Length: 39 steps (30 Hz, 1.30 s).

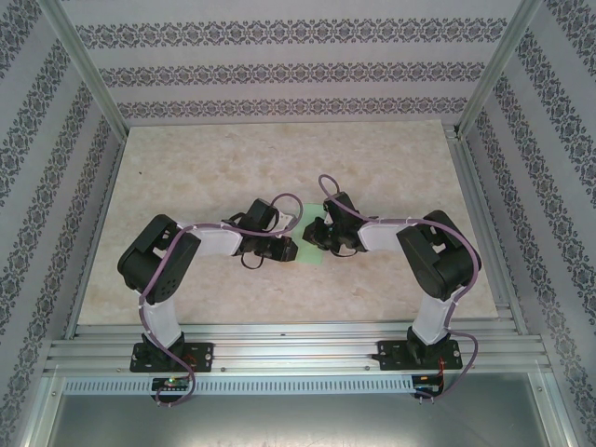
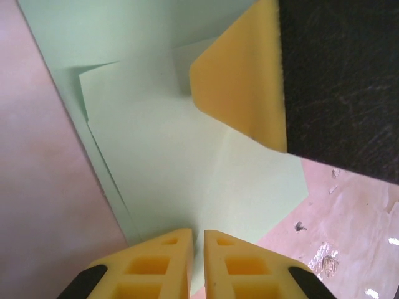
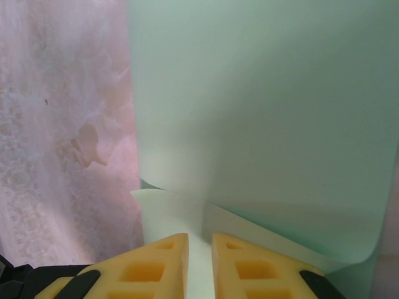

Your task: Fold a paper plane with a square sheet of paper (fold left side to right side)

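On the pale marble-patterned surface (image 1: 186, 177), the thin, pale mint-green square sheet of paper (image 1: 314, 255) lies partly folded at the centre, between the two arms. The left claw (image 2: 197, 238), its yellow fingers pressed nearly together, is about to pinch the sheet's near edge. The right claw (image 3: 199, 240), equally narrow, is about to nip a raised flap whose pale underside curls above the flat layer. With both claws about to grip so thin a sheet, any pull apart would likely tear it, and an uneven sweep would lay the crease crooked. From above, the sheet's long axis seems to run from near to far; no pointed nose is discernible.
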{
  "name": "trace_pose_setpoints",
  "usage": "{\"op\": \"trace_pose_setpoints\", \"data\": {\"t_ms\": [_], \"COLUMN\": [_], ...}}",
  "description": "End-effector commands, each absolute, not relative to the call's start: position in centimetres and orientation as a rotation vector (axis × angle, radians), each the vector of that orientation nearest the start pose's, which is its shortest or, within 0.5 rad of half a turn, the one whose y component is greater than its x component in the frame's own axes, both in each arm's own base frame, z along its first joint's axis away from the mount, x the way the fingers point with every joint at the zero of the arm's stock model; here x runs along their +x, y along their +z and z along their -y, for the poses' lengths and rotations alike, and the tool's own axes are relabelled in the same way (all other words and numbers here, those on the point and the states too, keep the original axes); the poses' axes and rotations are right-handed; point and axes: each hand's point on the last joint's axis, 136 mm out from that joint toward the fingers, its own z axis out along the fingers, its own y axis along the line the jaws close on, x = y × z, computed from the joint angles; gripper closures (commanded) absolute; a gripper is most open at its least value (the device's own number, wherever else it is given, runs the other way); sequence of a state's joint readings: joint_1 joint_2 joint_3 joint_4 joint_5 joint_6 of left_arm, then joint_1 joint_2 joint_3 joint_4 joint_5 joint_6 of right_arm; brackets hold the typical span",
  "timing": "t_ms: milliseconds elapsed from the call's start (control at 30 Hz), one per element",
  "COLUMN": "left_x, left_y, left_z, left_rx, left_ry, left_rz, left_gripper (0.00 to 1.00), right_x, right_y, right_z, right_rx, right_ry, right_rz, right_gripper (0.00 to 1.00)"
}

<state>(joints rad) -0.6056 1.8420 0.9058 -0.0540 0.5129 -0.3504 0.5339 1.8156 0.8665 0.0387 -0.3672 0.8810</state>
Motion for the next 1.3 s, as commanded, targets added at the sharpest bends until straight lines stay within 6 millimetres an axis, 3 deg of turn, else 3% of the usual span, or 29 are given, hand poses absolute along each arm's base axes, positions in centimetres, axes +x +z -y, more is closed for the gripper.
{"op": "trace_pose_setpoints", "data": {"t_ms": [0, 167, 333, 767, 1000, 1267], "left_x": [26.1, 26.0, 26.2, 26.4, 25.9, 25.1], "left_y": [-2.1, -2.2, -2.1, -2.2, -2.6, -3.7], "left_z": [27.5, 27.4, 27.4, 27.1, 26.4, 25.1], "left_rx": [0.514, 0.511, 0.518, 0.517, 0.524, 0.512], "left_ry": [-0.83, -0.827, -0.811, -0.774, -0.726, -0.665], "left_rz": [-2.81, -2.813, -2.808, -2.812, -2.837, -2.875], "left_gripper": [0.85, 0.86, 0.87, 0.9, 0.91, 0.92], "right_x": [34.1, 32.8, 31.4, 30.9, 30.5, 32.2], "right_y": [5.4, 6.1, 5.0, 1.5, -0.7, -1.1], "right_z": [-26.3, -26.0, -27.4, -29.6, -27.6, -24.1], "right_rx": [0.233, 0.217, 0.231, 0.262, 0.205, 0.154], "right_ry": [0.989, 0.996, 1.074, 1.091, 0.911, 0.711], "right_rz": [-2.618, -2.618, -2.629, -2.691, -2.745, -2.735], "right_gripper": [0.82, 0.83, 0.9, 0.96, 0.96, 0.94]}}
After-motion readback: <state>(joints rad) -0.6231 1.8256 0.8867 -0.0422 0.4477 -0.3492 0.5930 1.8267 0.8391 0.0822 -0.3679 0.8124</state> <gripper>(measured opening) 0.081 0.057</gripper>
